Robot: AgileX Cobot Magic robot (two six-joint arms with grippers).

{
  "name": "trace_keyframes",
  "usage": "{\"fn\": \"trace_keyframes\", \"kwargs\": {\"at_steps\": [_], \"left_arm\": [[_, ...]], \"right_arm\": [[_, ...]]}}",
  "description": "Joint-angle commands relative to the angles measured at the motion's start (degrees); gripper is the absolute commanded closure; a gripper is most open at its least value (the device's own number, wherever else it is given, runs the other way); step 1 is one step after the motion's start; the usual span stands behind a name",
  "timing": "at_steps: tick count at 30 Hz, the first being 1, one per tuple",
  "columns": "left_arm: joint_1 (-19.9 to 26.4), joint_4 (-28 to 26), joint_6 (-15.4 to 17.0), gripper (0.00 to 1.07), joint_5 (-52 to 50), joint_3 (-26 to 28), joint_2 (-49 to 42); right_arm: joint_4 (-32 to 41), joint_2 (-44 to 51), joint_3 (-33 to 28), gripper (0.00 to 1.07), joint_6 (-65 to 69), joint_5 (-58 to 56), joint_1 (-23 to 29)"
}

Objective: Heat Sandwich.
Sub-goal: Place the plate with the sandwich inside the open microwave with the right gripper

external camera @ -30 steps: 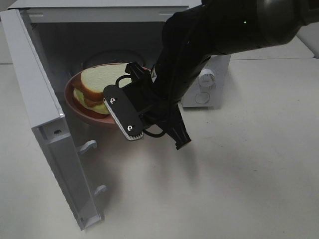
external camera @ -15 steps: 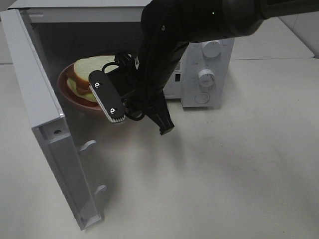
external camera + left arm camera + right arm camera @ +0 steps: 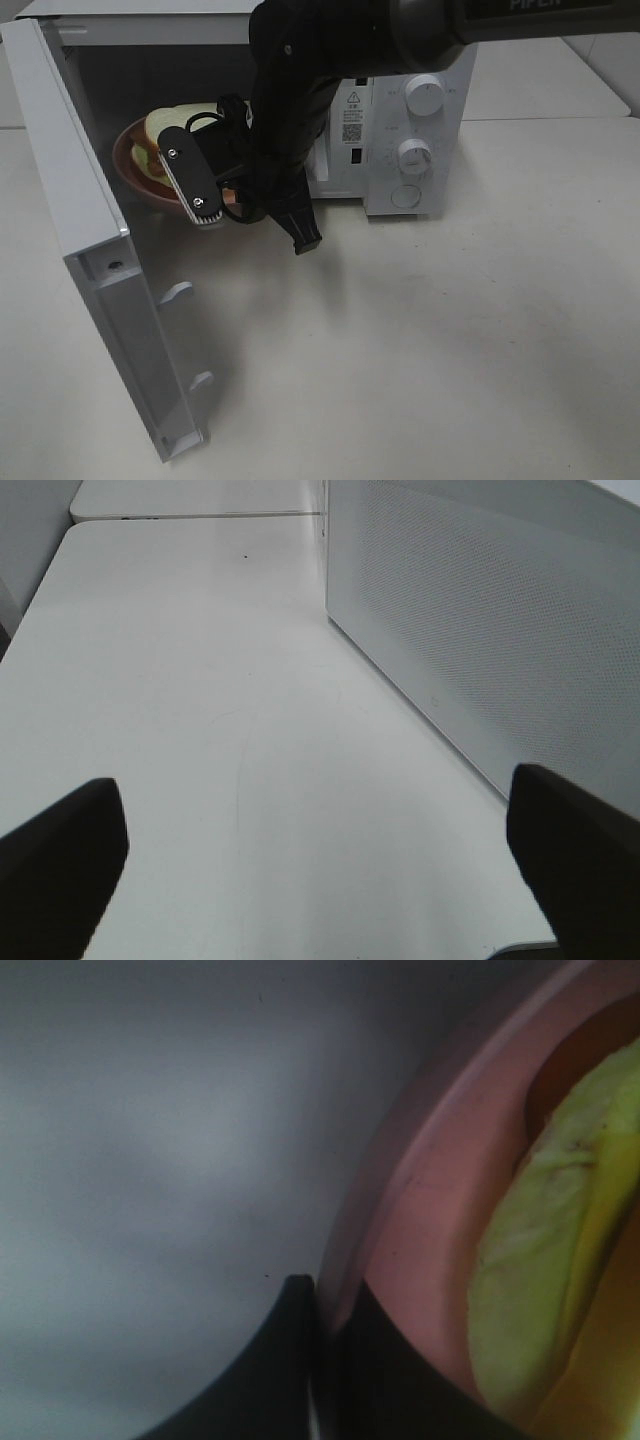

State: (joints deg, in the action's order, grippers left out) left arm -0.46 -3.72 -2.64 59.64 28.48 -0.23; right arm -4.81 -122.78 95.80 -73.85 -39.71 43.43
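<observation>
Jaws of the right gripper [image 3: 325,1305] are pinched together on the rim of a pink round plate [image 3: 420,1210], its thin lip caught between the two dark fingertips. Those of the left gripper [image 3: 318,855] stand spread wide with nothing between them, over a bare white tabletop [image 3: 200,730] just beside a white perforated panel [image 3: 480,630]. The sandwich [image 3: 172,120] lies on that plate at the mouth of the open white microwave oven [image 3: 400,120], at about ten o'clock from the middle of the high view. Its top is pale white bread, and up close a yellow-green layer shows against a darker reddish-brown band. It sits just past the closed fingertips, on the plate's inner side, near them but not touching. From above, the black camera housing on the wrist [image 3: 190,180] and the black arm [image 3: 300,90] cover the sandwich's near half and the grip itself. The white oven door [image 3: 70,200] hangs open at nine o'clock. Whether the plate rests on the oven floor or is raised cannot be told. The close view is blurred and cuts the filling off at its edge.
</observation>
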Motion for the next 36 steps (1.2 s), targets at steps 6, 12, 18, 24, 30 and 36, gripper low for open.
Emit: {"fn": "trace_keyframes", "kwargs": {"at_steps": [6, 12, 18, 24, 30, 36], "left_arm": [[-0.17, 0.0, 0.11, 0.09, -0.23, -0.11, -1.49], [-0.17, 0.0, 0.11, 0.09, -0.23, -0.11, -1.49], [-0.17, 0.0, 0.11, 0.09, -0.23, -0.11, -1.49], [-0.17, 0.0, 0.0, 0.09, -0.23, -0.11, -1.49], [-0.17, 0.0, 0.0, 0.09, -0.23, -0.11, -1.49], [-0.17, 0.0, 0.0, 0.09, -0.23, -0.11, -1.49]], "right_arm": [[-1.26, -2.75, 6.53, 1.07, 3.55, -0.23, -0.86], [-4.24, -5.67, 11.23, 1.07, 6.88, -1.55, -1.26], [-4.58, -7.62, 14.38, 1.07, 7.16, -1.72, -2.06], [-5.1, -9.85, 17.02, 1.07, 8.08, -1.43, -2.86], [-5.44, -11.69, 19.54, 1.07, 7.51, -1.03, -4.01], [-5.1, -12.43, 19.88, 1.07, 3.9, 0.11, -5.5]]}}
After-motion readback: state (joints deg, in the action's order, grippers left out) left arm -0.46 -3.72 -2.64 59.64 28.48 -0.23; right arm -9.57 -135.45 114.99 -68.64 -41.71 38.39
